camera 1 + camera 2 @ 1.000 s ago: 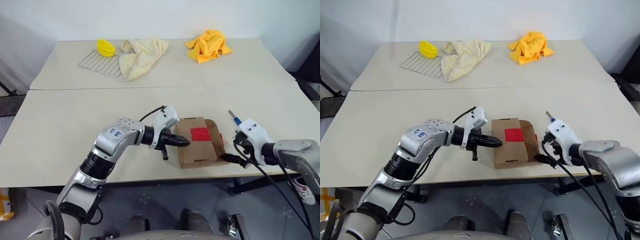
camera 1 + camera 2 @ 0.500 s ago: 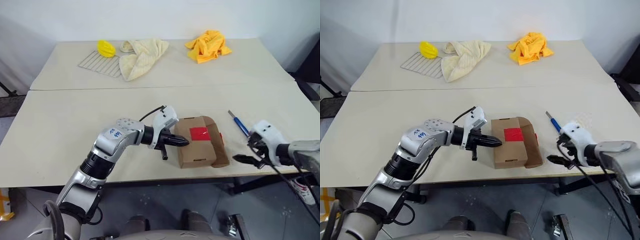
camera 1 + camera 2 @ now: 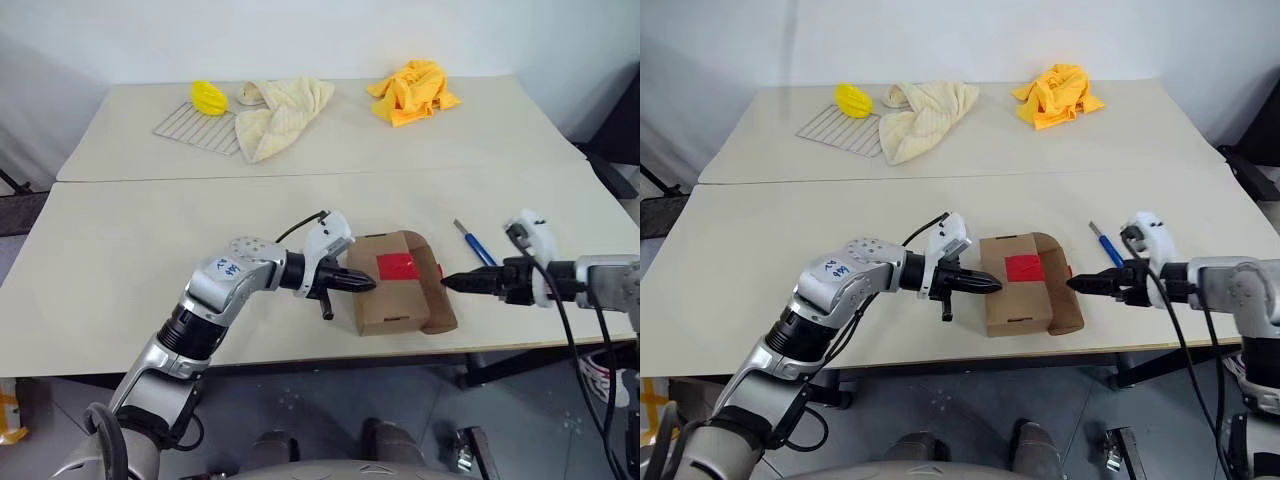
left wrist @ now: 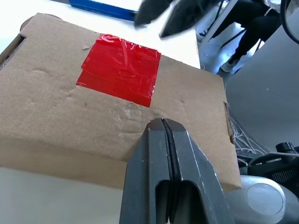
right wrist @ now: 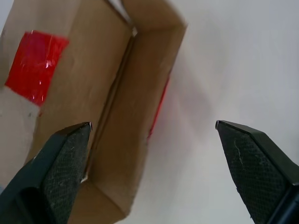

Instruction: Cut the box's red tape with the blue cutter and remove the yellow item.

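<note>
The small brown cardboard box [image 3: 398, 283] sits on the pale worktop [image 3: 150, 260] between the two end effectors. The left end effector [image 3: 366, 283] has its black fingers pressed together, empty, its tip right at the box's near side, just short of the bright red square of tape [image 4: 120, 70] on top. The right end effector [image 3: 450, 281] is spread wide, holding nothing, pointing at the opened flap [image 5: 140, 88] on the box's other side. The slim blue cutter [image 3: 473, 243] lies on the worktop just beyond the right end effector.
</note>
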`<control>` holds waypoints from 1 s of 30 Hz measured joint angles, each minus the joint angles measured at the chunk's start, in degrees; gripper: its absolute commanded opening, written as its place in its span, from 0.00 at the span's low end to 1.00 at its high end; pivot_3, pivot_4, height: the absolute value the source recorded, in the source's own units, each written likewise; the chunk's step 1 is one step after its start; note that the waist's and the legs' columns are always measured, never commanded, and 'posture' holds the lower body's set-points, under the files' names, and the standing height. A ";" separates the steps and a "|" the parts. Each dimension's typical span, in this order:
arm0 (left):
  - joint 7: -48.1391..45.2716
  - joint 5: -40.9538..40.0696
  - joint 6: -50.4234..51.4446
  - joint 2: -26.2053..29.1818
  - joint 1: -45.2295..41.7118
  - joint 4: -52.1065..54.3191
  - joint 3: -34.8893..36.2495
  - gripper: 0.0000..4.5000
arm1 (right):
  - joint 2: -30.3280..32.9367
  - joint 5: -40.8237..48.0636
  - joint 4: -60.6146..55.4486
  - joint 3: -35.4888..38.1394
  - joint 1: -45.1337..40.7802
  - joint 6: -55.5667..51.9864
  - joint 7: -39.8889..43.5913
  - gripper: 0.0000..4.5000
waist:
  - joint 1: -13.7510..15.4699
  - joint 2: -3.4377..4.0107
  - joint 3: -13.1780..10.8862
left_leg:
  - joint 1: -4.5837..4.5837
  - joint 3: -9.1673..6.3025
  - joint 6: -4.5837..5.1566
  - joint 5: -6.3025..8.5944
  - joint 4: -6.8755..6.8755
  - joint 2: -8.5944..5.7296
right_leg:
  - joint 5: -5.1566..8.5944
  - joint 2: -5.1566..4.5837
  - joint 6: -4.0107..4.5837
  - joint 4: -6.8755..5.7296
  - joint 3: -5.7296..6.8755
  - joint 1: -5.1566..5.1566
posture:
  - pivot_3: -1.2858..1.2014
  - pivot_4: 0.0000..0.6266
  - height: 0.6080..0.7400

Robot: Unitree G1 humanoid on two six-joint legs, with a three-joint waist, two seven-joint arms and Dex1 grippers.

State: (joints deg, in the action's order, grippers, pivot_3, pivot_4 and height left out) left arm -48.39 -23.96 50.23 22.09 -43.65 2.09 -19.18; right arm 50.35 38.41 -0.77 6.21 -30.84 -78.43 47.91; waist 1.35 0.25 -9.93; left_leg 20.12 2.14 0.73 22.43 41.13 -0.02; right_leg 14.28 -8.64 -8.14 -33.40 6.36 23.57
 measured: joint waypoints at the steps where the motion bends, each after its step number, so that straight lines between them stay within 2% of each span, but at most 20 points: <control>1: 0.09 0.00 0.16 0.31 0.16 0.51 0.06 0.00 | -0.61 -0.04 0.93 -1.51 0.02 0.58 0.63 0.99 | -0.01 0.00 0.00 | 0.00 0.00 0.00 0.00 0.00 0.00 | 0.00 0.00 0.00 0.00 0.00 0.00 | 0.52 0.24 1.00; 14: 0.42 0.00 2.81 2.98 1.41 4.33 0.69 0.00 | -4.86 -1.29 9.02 -6.69 -4.74 5.13 7.20 0.99 | -0.39 0.01 0.00 | -0.05 0.02 -0.02 -0.01 -0.02 0.03 | 0.00 0.04 0.00 -0.03 -0.02 0.00 | 0.52 0.24 1.00; 17: 0.37 0.27 2.79 2.73 0.86 3.94 0.33 0.00 | -5.37 -2.38 10.30 -8.04 -5.91 6.06 7.88 0.87 | -0.69 0.01 0.00 | -0.08 0.03 -0.03 -0.01 -0.02 0.04 | 0.00 0.04 0.00 -0.06 -0.03 -0.01 | 0.52 0.24 1.00; 24: 0.11 1.61 1.82 0.72 -0.97 2.18 -1.16 0.00 | -6.67 -3.03 10.29 -8.74 -4.82 6.29 8.67 0.35 | -0.67 0.01 0.00 | -0.03 0.04 -0.04 -0.02 -0.05 0.03 | 0.00 0.03 0.00 -0.04 -0.02 0.03 | 0.52 0.24 1.00; 28: 0.00 1.76 1.00 0.21 -1.21 1.46 -1.51 0.00 | -7.17 -3.03 10.18 -8.28 -4.74 5.70 7.87 0.10 | -0.50 0.01 0.00 | -0.03 0.03 -0.04 -0.02 -0.03 0.03 | 0.00 0.03 0.00 -0.04 -0.02 0.03 | 0.52 0.24 1.00; 30: -0.09 1.82 0.70 -0.03 -1.32 1.17 -1.66 0.00 | -7.22 -3.02 10.05 -7.66 -4.65 5.08 6.71 0.01 | -0.34 0.01 0.00 | -0.02 0.03 -0.04 -0.01 -0.03 0.02 | 0.00 0.03 0.00 -0.04 -0.02 0.03 | 0.52 0.24 1.00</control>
State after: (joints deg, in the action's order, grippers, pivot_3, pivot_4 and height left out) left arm -48.48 -22.13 50.93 22.06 -44.97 3.26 -20.84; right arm 43.12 35.38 9.28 -1.46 -35.49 -73.35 54.62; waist 1.01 0.25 -9.93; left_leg 20.10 2.18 0.69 22.42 41.10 0.00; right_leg 14.28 -8.61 -8.14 -33.44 6.34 23.60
